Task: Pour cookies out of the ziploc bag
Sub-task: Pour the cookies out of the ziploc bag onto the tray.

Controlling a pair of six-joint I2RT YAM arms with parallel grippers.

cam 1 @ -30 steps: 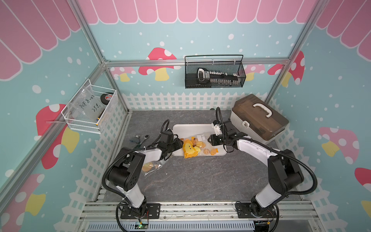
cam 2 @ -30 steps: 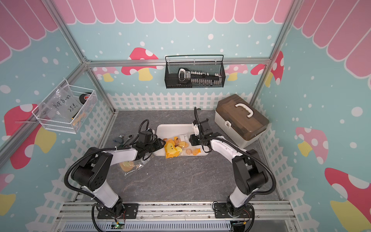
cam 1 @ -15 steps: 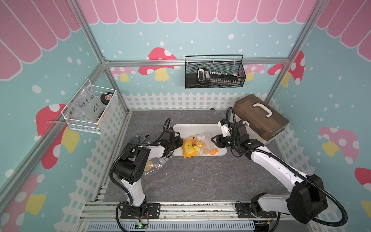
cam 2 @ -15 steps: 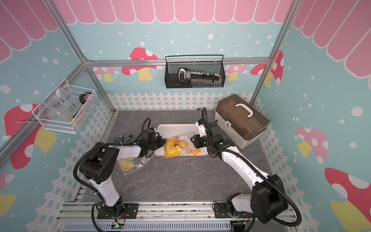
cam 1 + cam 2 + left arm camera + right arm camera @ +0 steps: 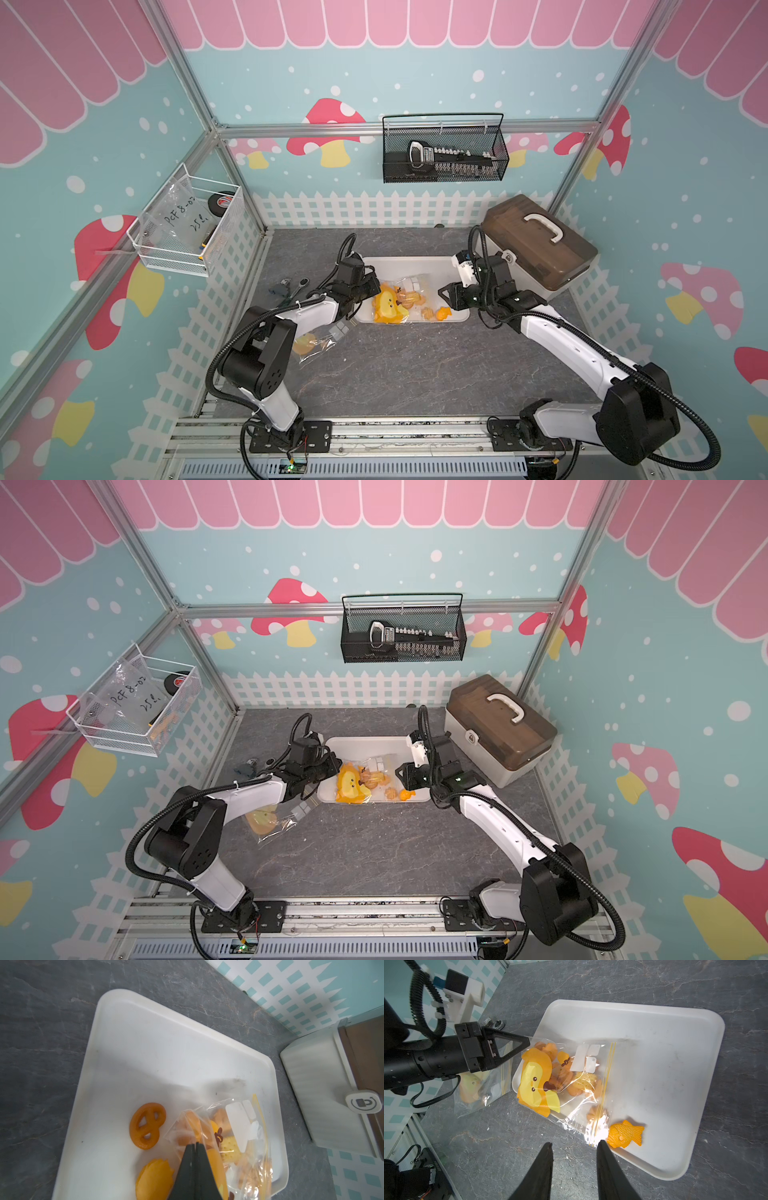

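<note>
In a top view both arms reach low over the white tray (image 5: 409, 266), left fingers (image 5: 368, 287) at its 9 o'clock, right fingers (image 5: 444, 296) at 3. Left wrist: fingers shut on the ziploc bag (image 5: 239, 1126), one pretzel cookie (image 5: 148, 1125) beside it. Right wrist: fingers part open, empty; cookies (image 5: 575, 1082) mostly bagged, one fish cookie (image 5: 625, 1134) out; second bag (image 5: 481, 1088) on the table (image 5: 591, 980).

White arm links (image 5: 557, 332), black joints (image 5: 257, 365), ribbed black cables (image 5: 416, 997), triangular gripper fingers (image 5: 517, 1038)
</note>
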